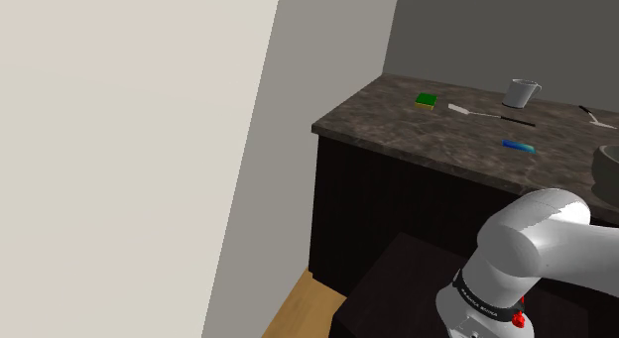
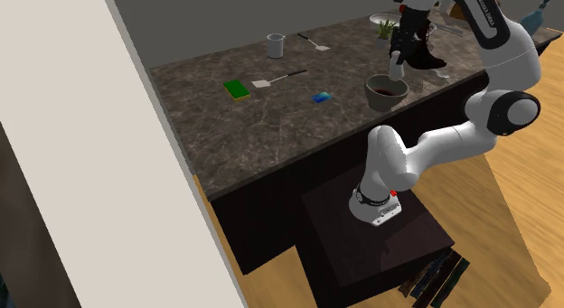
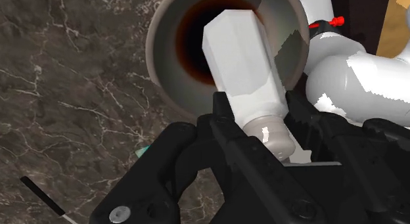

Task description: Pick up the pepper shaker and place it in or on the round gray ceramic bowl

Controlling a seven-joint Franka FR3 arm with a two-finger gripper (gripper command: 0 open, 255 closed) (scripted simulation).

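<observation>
Dark marbled counter (image 2: 271, 126) under you, and the gripper (image 3: 259, 117) is clamped on the white pepper shaker (image 3: 240, 58), hanging it over the mouth of the gray bowl (image 3: 161, 65). Watch that grip: your fingers pinch near the narrow cap end and the long body leans out ahead, so it could pivot or slide as you loosen. Let go up here and it may clip the rim, bounce out, or nudge the bowl, which sits close to the counter's front edge in the second exterior view. Lower first, I'd say. Clutter is no threat. From the bowl, a blue object (image 2: 322, 98) lies at nine o'clock, the spatula (image 2: 276, 79) and green sponge (image 2: 236, 88) beyond it, and the mug (image 2: 276, 46) near ten. Nothing blocks the drop.
</observation>
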